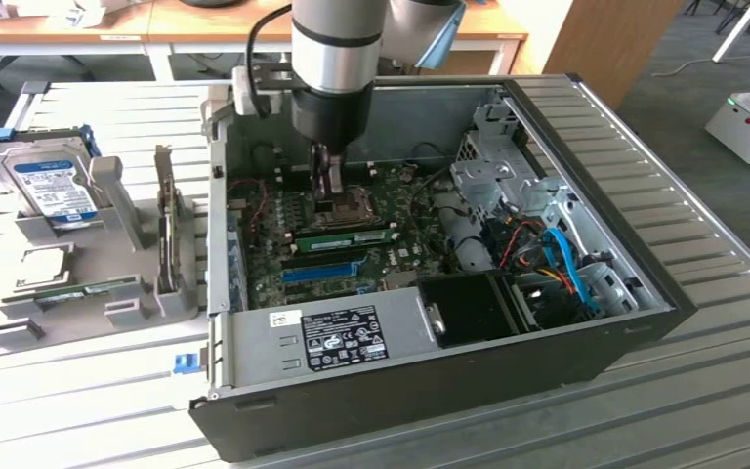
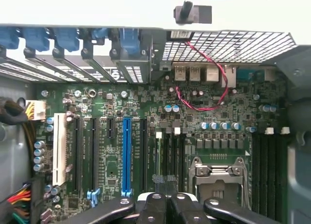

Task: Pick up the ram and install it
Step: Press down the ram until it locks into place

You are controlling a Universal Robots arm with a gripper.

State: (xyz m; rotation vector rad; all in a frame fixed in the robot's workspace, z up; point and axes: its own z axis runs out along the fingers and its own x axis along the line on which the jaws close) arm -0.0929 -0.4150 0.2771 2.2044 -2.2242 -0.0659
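The ram (image 1: 345, 235), a long green stick with dark chips, sits in a slot on the motherboard (image 1: 389, 256) inside the open computer case (image 1: 414, 362), parallel to the blue slot (image 1: 320, 271). My gripper (image 1: 328, 198) hangs just behind it, beside the CPU socket (image 1: 345, 207), fingers shut with nothing visible between them. In the wrist view the shut fingertips (image 2: 166, 181) hover over the row of memory slots, where the ram's thin green edge (image 2: 158, 156) shows. The blue slot (image 2: 127, 156) lies to one side and the CPU socket (image 2: 216, 178) to the other.
A grey parts tray (image 1: 153, 308) on the exterior view's left holds a hard drive (image 1: 50, 186), an upright dark expansion card (image 1: 167, 234) and another green stick (image 1: 75, 290). Inside the case are a drive cage (image 1: 499, 166), blue cables (image 1: 570, 269) and a black fan (image 1: 473, 308).
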